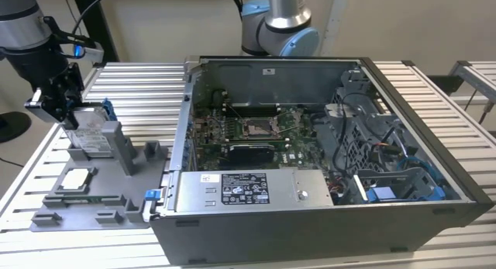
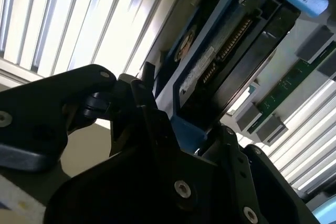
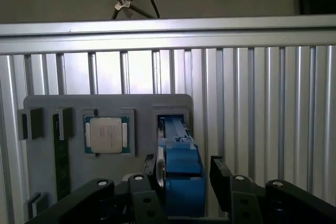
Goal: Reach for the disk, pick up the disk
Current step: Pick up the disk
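At the exterior view's left, the arm positions the gripper over the top edge of the disk. The disk stands upright on its edge in a slot of the grey fixture plate, which lies on the slatted aluminium table. The blue bracket frames the disk, and the white label faces the exterior camera. In the first wrist view, the gripper straddles the disk with its jaws apart: one finger sits against the metal side, and the other finger stands just clear of the blue bracket, with a narrow gap visible between them. The second wrist view shows the disk between the black fingers, circuit-board side exposed. On the fixture plate, the small square chip lies flat in its own recess, near the disk and not touching it. Further toward the exterior view's right stands the open computer case, with the motherboard exposed and a long grey labelled box along its near wall. A second arm stands behind the case.
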Tool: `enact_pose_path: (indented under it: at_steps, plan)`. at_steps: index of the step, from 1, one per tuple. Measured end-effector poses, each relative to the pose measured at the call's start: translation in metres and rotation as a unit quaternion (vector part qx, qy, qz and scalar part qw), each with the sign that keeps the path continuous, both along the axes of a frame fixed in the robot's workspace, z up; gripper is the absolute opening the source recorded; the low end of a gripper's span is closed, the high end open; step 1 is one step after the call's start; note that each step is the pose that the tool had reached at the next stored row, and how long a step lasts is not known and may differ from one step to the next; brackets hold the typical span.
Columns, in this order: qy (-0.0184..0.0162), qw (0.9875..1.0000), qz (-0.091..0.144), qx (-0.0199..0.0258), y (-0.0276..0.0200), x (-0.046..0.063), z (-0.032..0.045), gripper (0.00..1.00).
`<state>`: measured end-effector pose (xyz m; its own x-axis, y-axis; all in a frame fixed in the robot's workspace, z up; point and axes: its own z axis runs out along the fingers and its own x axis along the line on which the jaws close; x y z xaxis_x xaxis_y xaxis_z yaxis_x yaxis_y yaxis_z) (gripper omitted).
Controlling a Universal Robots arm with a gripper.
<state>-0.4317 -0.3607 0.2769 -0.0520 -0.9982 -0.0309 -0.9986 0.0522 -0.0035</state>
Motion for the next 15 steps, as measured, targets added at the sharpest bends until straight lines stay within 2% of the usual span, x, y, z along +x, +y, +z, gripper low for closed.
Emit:
enact_pose_path:
  at_steps: [1,2,15]
  plan:
    - [0.0000,1.0000,0.000,0.0000,0.0000,0.0000,0.0000,1.00]
    - [0.0000,1.0000,0.000,0.0000,0.0000,0.0000,0.0000,0.00]
    - [0.0000,1.0000,0.000,0.0000,0.0000,0.0000,-0.0004,0.00]
